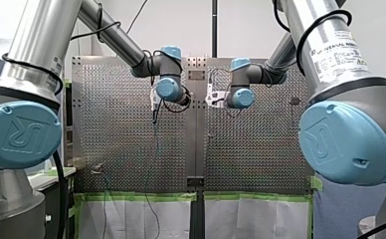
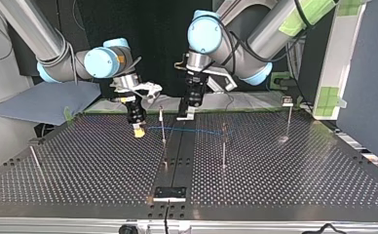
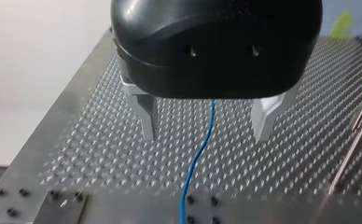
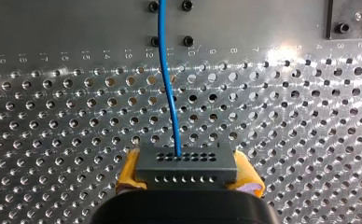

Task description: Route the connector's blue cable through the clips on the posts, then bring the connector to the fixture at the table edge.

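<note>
Across the top view spreads the perforated silver metal table, with both arms reaching down over its far half. My right arm comes in at that view's left, my left arm at its right.

My right gripper points down close over the table. Its yellow pads are clamped on the two ends of the dark grey rectangular connector, which shows rows of small holes.

My left gripper is black with metal fingers. They are spread wide and grasp nothing.

Four thin metal posts stand on the table in the top view:
- one just beside the right gripper
- one nearer the middle
- one far to the right
- one far to the left

A black rectangular fixture sits at the table's near edge, well apart from the connector.

The thin blue cable leaves the connector's face. In the top view it runs rightward past the first post to the second. It passes between the left gripper's fingers and touches neither. Whether it sits in any clip I cannot tell.
</note>
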Tool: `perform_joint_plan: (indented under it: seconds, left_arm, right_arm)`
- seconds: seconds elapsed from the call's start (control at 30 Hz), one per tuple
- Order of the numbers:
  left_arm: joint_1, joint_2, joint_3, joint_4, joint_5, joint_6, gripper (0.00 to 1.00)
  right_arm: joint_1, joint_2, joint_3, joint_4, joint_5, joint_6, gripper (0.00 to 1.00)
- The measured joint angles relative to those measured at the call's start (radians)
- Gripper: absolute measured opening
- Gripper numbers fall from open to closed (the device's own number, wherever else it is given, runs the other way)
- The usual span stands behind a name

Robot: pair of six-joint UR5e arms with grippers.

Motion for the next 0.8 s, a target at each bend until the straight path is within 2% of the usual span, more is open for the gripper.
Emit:
perform_joint_plan:
  seconds: [0.2, 0.47, 0.8]
  left_arm:
    - [0.008, -0.007, 0.02, -0.001, -0.052, 0.005, 1.0]
    - [0.012, -0.051, 0.062, 0.004, -0.122, 0.005, 1.0]
    - [0.033, -0.057, 0.103, -0.001, -0.211, 0.004, 1.0]
  right_arm:
    - [0.002, 0.0, 0.0, 0.0, 0.0, 0.0, 0.0]
    - [0.003, 0.0, 0.0, 0.001, -0.001, -0.001, 0.0]
    - [0.003, 0.0, 0.0, 0.003, -0.002, -0.001, 0.0]
